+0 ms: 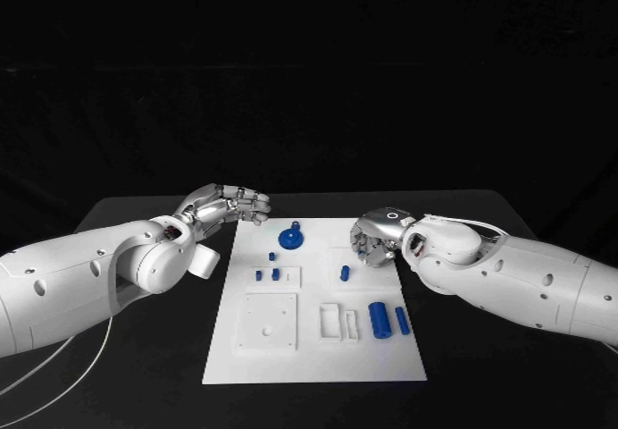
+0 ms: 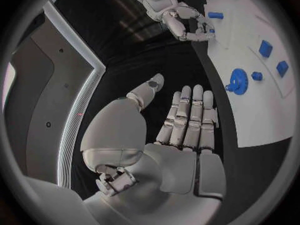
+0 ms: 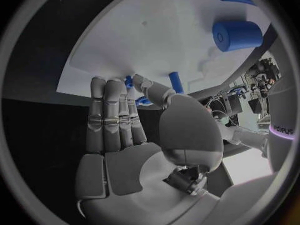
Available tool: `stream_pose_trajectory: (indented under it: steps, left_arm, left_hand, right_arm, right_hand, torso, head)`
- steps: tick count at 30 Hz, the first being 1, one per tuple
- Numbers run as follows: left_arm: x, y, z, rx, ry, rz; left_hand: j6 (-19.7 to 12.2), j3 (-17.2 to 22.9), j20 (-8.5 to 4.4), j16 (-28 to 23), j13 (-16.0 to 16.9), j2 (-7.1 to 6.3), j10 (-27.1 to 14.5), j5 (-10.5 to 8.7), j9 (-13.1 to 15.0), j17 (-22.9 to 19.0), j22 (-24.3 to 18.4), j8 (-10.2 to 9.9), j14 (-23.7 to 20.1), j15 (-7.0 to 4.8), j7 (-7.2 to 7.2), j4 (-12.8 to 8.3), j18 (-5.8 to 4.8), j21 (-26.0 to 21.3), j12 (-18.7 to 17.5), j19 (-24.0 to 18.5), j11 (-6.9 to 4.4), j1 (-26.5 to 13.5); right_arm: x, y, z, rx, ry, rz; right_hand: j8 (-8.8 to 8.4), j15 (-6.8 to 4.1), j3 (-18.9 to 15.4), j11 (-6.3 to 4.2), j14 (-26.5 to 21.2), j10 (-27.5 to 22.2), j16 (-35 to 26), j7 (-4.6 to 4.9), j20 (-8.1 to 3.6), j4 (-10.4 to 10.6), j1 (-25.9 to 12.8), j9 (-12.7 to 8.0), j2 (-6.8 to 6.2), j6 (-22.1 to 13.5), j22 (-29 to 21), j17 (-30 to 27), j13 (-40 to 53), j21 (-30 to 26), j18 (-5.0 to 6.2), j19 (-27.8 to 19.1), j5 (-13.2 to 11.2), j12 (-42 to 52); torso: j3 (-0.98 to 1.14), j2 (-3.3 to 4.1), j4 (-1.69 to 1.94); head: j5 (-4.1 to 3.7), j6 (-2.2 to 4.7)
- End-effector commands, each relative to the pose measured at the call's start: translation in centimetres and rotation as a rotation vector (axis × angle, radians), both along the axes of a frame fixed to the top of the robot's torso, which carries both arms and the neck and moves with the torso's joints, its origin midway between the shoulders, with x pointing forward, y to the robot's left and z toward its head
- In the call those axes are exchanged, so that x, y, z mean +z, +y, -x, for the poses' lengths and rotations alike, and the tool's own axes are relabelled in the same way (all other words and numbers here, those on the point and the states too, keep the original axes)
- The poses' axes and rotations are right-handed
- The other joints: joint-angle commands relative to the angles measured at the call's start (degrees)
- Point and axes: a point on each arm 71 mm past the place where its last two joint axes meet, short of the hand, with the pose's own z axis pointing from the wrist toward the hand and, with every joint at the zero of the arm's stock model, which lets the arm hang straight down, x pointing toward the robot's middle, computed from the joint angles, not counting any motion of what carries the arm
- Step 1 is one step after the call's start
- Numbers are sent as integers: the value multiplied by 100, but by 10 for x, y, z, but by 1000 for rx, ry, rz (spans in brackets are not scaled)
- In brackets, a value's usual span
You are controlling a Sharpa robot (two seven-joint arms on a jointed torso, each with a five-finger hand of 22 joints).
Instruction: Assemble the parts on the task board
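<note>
Your left hand is empty and your right hand pinches a small blue part: your left hand (image 1: 227, 205) waits off the task board's (image 1: 387, 357) far left corner, your right hand (image 1: 379, 239) over its right edge, leaving the other blue parts (image 1: 379, 319) reachable on the board

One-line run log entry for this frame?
left hand: open, off board's far-left corner | right hand: pinching small blue part, at task board right edge | blue gear: lying on board, untouched
</note>
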Motion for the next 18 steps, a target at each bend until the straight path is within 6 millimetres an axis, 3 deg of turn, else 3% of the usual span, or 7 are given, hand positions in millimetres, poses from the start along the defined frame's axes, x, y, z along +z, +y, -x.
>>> stream_pose_trajectory:
  steps: [1,18]
  left_arm:
    - [1,-1,0,-11,5,13]
    - [1,0,-1,-2,-1,13]
  left_hand:
    - [-36,-31,-5,-28,-8,35,-30,3,-6,10,5,-14,46,2,8,-13,110,-31,9,26,29,-19]
    - [-51,-33,-9,-38,-26,36,-37,15,-12,19,9,-10,60,-1,12,-14,109,-36,11,38,32,-18]
  right_arm:
    - [-14,1,5,14,28,72]
    - [-10,-1,3,13,-15,56]
  right_hand:
    - [26,-62,42,-43,5,122,57,-6,-11,-12,33,31,0,56,31,29,430,41,151,52,25,19]
    - [47,-103,102,-86,10,205,196,-50,-60,-72,19,150,-37,148,113,112,606,118,151,115,152,40]
  torso:
    - [3,0,1]
    - [-2,1,1]
  head:
    - [-19,-6]
    - [-21,-20]
